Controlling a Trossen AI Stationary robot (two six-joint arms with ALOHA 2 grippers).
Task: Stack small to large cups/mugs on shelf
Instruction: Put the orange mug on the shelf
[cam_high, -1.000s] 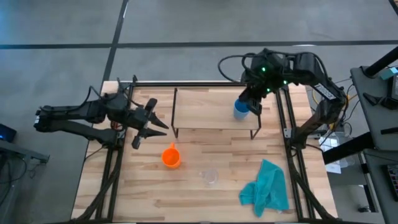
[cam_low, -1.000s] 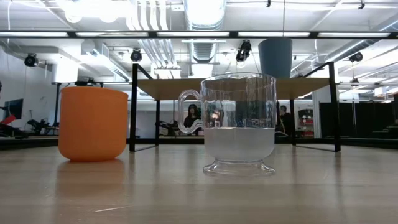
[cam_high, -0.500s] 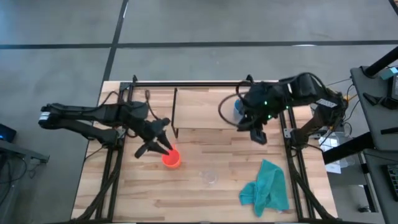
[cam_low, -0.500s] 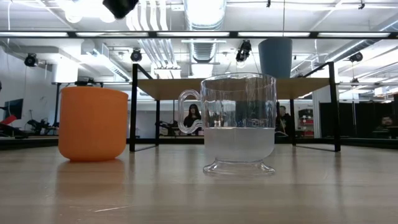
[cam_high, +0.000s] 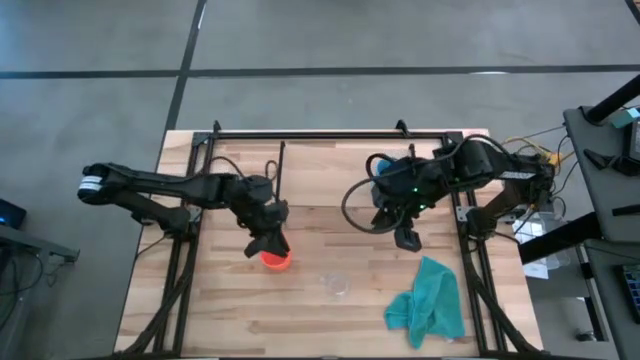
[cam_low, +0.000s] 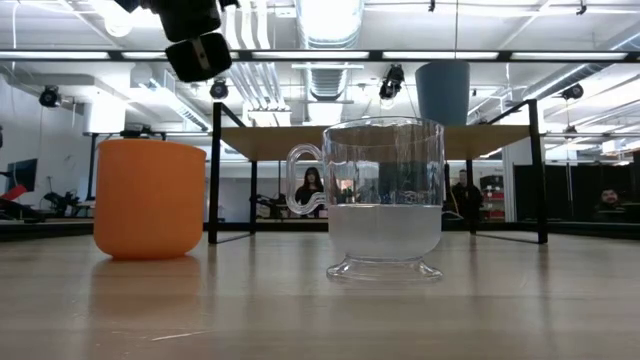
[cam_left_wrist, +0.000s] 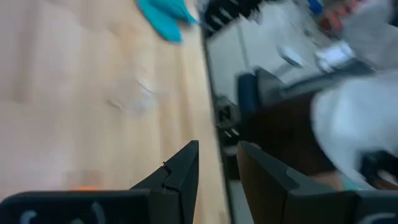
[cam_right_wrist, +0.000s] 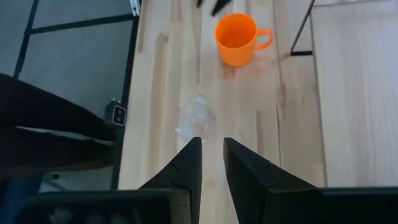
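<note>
Orange cup (cam_high: 276, 259) beneath left gripper (cam_high: 266, 243)

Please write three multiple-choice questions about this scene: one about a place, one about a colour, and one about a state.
1. Where does the blue cup stand?
A. on the shelf
B. on the teal cloth
C. inside the orange cup

2. What colour is the cup under the left gripper?
A. clear
B. orange
C. blue

3. How is the clear cup?
A. lying on its side
B. upright on the table
C. held by the right gripper

Answers:
1 A: the blue cup rests on the shelf.
2 B: the left gripper hangs over the orange cup.
3 B: the clear cup stands on the table, and the right gripper holds nothing.
</note>
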